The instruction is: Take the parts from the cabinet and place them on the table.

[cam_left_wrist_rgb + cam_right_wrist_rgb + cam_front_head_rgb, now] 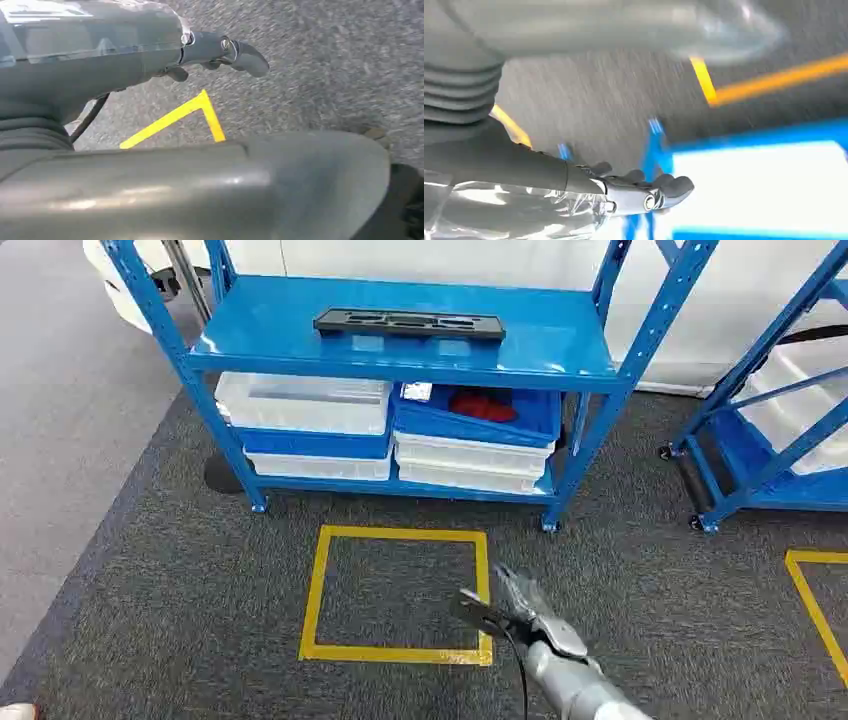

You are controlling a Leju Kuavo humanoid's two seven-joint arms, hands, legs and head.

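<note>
My right hand [520, 608] hovers low-centre of frame, fingers [478, 611] spread and empty, below the blue cabinet [400, 360].

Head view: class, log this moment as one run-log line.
phase: approach | right hand: raised, holds nothing | black part: on top shelf of blue cabinet | yellow floor square: ahead

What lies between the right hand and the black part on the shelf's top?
In the head view: yellow taped square, carpet, then the shelf's front edge, between right hand and black part.
</note>
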